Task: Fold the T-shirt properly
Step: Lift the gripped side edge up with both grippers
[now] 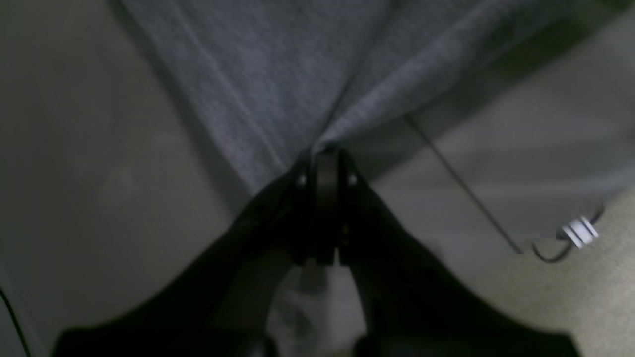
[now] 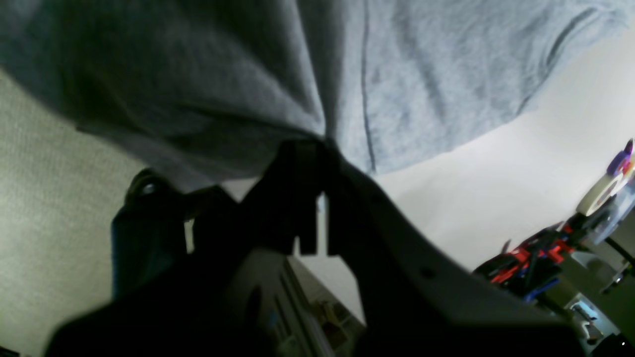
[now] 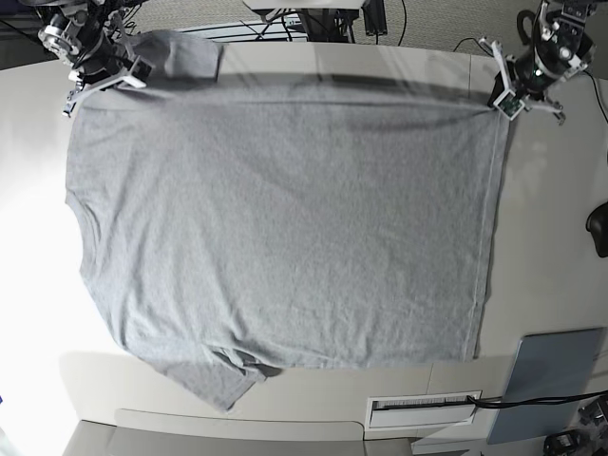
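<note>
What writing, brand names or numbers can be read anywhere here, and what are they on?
None can be read.
T-shirt: the side showing is plain grey, no lettering visible.
White strip at the table's near edge: faint marks, too small to read.
Grey-blue pad: blank.

A flat grey-blue pad (image 3: 551, 380) lies at the white table's (image 3: 560, 237) corner, beside a white vent strip (image 3: 423, 410).

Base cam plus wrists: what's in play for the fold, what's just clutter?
In play:
large heather-grey cotton T-shirt, spread on the table
left claw, shut on a shirt corner
right claw, shut on the shirt's edge

Clutter:
flat grey-blue rectangular pad
white slotted rectangular plate
</note>
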{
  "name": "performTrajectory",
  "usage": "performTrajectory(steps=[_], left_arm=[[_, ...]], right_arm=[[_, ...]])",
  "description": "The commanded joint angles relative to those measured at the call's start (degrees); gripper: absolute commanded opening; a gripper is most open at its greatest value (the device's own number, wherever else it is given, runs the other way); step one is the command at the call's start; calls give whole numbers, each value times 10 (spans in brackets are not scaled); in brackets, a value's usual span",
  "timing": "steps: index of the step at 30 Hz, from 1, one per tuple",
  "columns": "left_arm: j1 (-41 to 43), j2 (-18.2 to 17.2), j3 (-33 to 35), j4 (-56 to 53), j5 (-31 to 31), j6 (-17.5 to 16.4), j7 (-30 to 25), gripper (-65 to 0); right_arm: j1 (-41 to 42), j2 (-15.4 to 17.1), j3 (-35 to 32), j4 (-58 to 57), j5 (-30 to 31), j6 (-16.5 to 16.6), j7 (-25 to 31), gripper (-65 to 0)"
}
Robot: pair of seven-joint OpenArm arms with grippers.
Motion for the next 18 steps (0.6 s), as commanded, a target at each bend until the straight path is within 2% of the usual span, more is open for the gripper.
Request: performTrajectory(steps=[1,8,18], left_arm=[[21,-6,-4,-2,18,-13,47,-650],[71,-5,-15,15,20,-13,47,-650],[91,-6,-15,19,20,-9,70,-650]], right_arm=[[-11,8,6,10,-9,-3,-10,-650],[-60,8,6,25,-9,-24,-21,-650],[-88,6,6,48,-9,-24,-35,-650]])
